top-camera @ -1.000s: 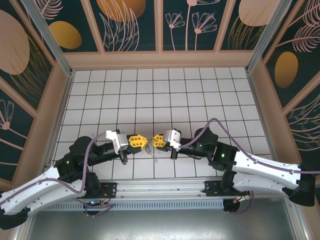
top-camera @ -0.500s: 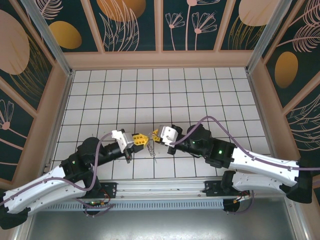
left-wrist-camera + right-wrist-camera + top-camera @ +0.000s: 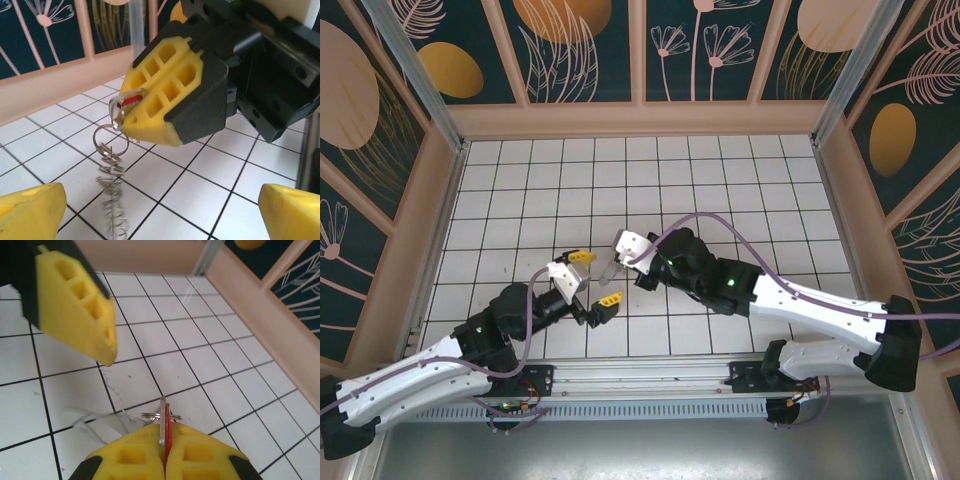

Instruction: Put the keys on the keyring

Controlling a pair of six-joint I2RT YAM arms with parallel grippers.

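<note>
The right tool [image 3: 163, 438] clamps the red-headed key [image 3: 131, 100] above the near middle of the tabletop [image 3: 720, 180]. The keyring [image 3: 113, 175] dangles from it, apparently threaded. The left tool [image 3: 596, 278] gapes wide and empty, just nearer and left.

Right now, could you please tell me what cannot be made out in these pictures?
1) The key: in both wrist views its blade is buried between the shut jaws of the right gripper; only a thin edge shows.
2) The keyring: in the left wrist view its hanging coil runs off the bottom edge.
3) Top view: the key is too small to pick out.
</note>
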